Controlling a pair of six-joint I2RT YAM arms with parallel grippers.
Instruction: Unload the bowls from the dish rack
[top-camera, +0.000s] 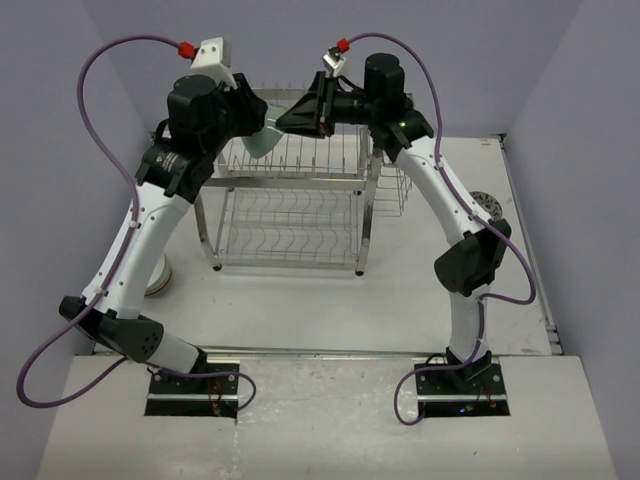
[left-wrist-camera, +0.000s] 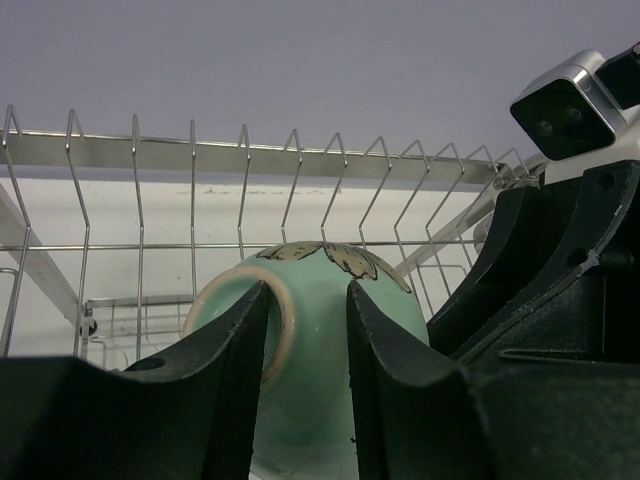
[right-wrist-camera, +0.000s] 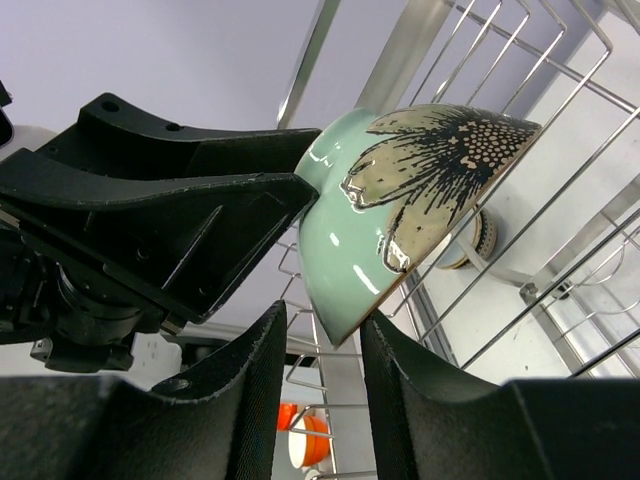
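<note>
Two grippers meet on one thing: a mint-green glazed ceramic bowl (right-wrist-camera: 400, 200) with a dark-outlined, speckled flower painted on its outer wall. It is at the top tier of the dish rack (top-camera: 290, 215), a tall two-tier frame of shiny steel wire and tubing. The bowl is tipped on edge, not flat. Its axis runs roughly from one gripper to the other, its rounded back and foot turned toward the left gripper (left-wrist-camera: 307, 295) and its mouth away from it.

For the left gripper, the foot ring lies straight ahead between the black moulded fingers. One finger is at the hollow of the foot ring and the other against the outer wall, so it looks clamped there.

For the right gripper (right-wrist-camera: 325, 318), the lowest arc of the rim dips into the gap just above the fingertips. One finger seems to touch the glaze, but a full pinch cannot be told.

Both are equally near. The glaze is smooth and glossy, likely slippery. The thin upright wire tines stand just behind and below the bowl, so lifting it clear probably means going up before moving sideways.
</note>
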